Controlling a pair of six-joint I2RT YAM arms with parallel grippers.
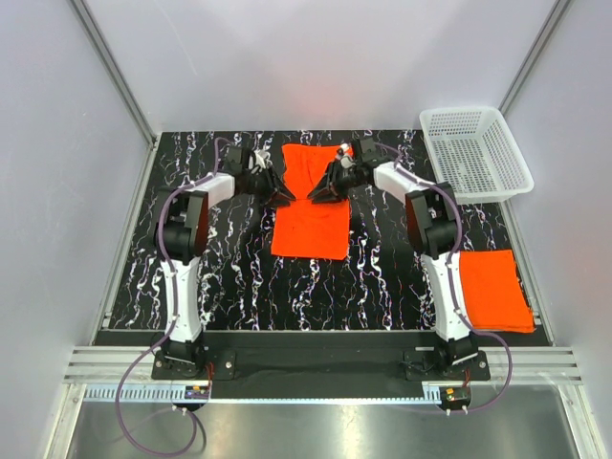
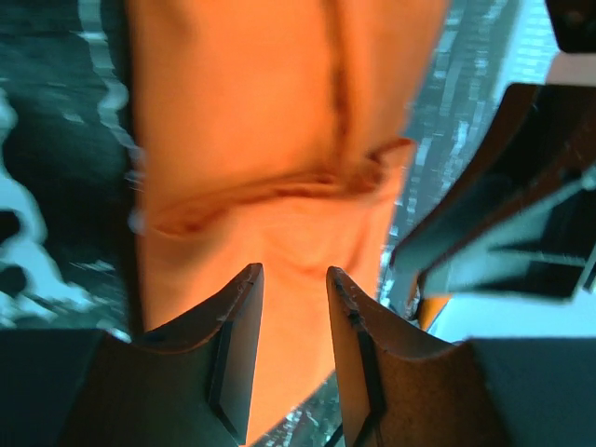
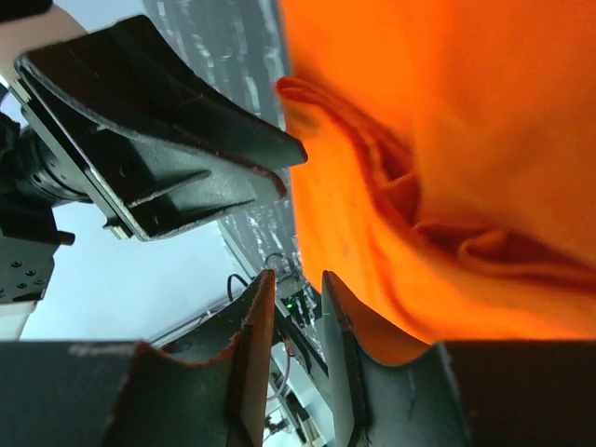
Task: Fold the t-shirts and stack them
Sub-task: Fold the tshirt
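The part-folded t-shirt [image 1: 309, 225] is laid on the middle of the counter [image 1: 220, 277], with its long axis running from the far edge toward the near edge. The cloth is bright orange, thin and plain. A rumpled crease is shown across it in both wrist views.

The two claws are brought together over the shirt's middle. The left claw [image 1: 284, 198] is set close beside the right claw [image 1: 318, 194], so neither arm is the nearer one. The cloth lies just below and ahead of each claw. The jaws of both are parted by a narrow gap, and no cloth is seen pinched between them. A grip on each border is judged to be what the next fold calls for.

A second t-shirt [image 1: 495, 287], already folded, is laid by the near right corner. A white mesh basket [image 1: 473, 153] is set at the far right corner.
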